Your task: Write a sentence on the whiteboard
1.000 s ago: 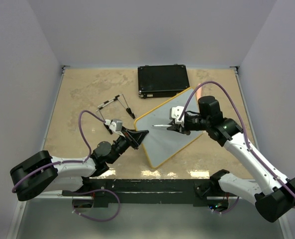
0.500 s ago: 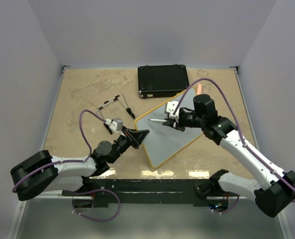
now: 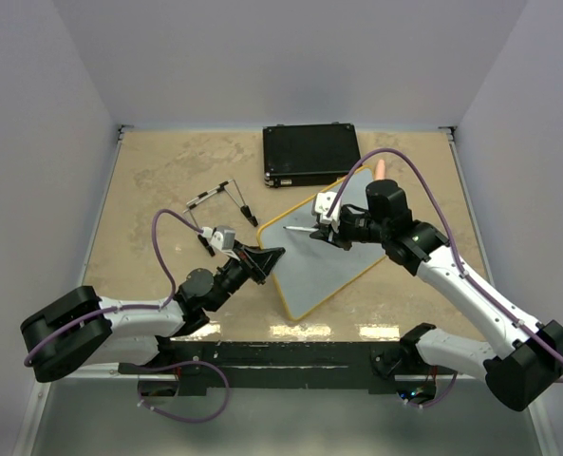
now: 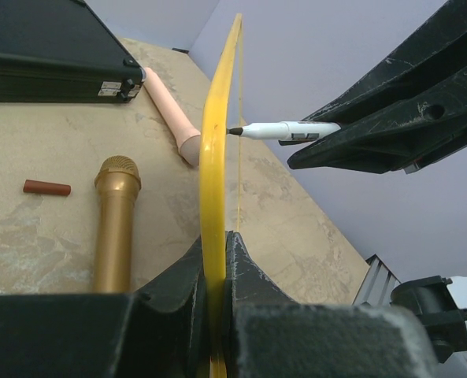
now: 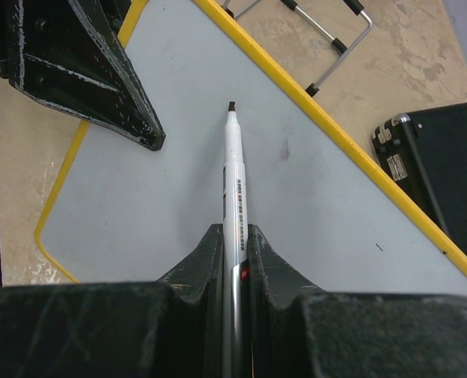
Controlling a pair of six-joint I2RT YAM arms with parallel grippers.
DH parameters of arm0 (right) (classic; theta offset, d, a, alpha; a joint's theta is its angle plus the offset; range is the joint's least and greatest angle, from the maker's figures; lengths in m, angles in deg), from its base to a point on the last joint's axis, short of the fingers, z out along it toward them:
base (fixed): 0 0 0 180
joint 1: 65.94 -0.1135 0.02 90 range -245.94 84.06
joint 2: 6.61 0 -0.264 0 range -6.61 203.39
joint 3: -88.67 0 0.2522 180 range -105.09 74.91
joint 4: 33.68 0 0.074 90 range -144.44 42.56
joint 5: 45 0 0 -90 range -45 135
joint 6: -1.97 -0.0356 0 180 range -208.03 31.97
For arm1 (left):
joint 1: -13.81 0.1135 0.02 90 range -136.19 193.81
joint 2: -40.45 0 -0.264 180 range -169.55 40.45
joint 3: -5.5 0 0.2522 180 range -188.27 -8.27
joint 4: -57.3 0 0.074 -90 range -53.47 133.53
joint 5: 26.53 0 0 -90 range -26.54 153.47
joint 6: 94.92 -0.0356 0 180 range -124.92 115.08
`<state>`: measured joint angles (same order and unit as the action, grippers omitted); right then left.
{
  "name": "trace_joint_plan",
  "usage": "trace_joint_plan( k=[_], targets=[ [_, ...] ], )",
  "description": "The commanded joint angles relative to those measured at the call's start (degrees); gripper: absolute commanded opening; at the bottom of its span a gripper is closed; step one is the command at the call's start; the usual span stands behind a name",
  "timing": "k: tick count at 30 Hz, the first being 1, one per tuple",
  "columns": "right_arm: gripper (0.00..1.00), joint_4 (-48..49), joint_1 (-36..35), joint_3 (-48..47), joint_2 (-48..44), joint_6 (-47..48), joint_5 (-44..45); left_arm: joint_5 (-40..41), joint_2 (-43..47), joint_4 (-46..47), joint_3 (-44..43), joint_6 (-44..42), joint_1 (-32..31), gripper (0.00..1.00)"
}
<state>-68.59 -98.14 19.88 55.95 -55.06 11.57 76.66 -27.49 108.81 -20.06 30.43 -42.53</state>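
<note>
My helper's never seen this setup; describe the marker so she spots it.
Find the yellow-framed whiteboard in front of the black case. The right gripper holds the marker pointing at it: slim, white, dark-tipped, unlike the thick gold microphone nearby.

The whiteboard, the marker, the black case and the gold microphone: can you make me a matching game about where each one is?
Things
1. whiteboard
2. marker
3. black case
4. gold microphone

Places
A. pinched in the right gripper
B. lying on the table near a small red-brown piece
C. at the far edge of the table
D. yellow edge clamped by the left gripper

Pairs: 1-D, 2-A, 3-C, 4-B
</note>
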Motion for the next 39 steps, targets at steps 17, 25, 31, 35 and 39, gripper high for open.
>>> trace_joint_plan(
  k=[17,25,31,35,39],
  targets=[
    [0.0,-2.6,-0.1,1.0,-0.8,2.9,1.7,-0.9,-0.8,-0.2,-1.6,-5.7,-0.3,0.0],
    [0.0,-5.1,-0.1,1.7,-1.0,4.6,1.6,-0.7,-0.2,-0.8,-1.5,-6.0,-0.3,0.0],
    [0.0,-6.7,-0.2,2.4,-1.2,5.5,1.9,-0.5,0.1,-0.9,-1.3,-6.1,-0.3,0.0],
    [0.0,-7.4,-0.2,2.6,-1.0,5.8,2.6,-0.5,0.4,-1.0,-1.2,-6.3,-0.3,0.0],
    [0.0,-7.7,-0.2,2.6,-1.1,5.9,3.5,-0.4,0.5,-1.1,-1.0,-6.3,-0.3,0.0]
  ],
)
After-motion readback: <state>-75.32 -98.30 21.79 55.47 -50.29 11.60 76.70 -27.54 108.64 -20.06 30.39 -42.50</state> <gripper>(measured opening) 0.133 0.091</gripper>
